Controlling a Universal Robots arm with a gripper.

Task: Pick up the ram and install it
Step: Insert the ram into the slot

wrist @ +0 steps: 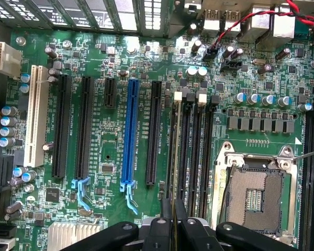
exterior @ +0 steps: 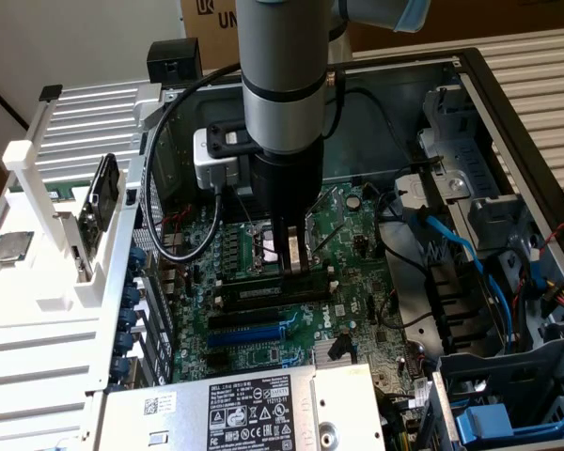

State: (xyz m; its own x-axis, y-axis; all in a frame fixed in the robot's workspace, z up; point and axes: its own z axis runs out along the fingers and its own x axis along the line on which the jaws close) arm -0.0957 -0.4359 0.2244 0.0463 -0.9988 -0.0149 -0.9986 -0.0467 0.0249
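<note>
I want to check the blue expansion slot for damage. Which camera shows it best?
The wrist view: the blue expansion slot shows along its full length, face-on and uncovered. The exterior view catches the same slot at a slant, foreshortened, so its contacts are hard to make out.

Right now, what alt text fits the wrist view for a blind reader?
A gripper holds the ram edge-on along the black memory slots of a green motherboard. A blue slot lies to one side, an open processor socket to the other.

"UN" on cardboard box [exterior: 205,30], "DELL" on label [exterior: 249,415]
</note>
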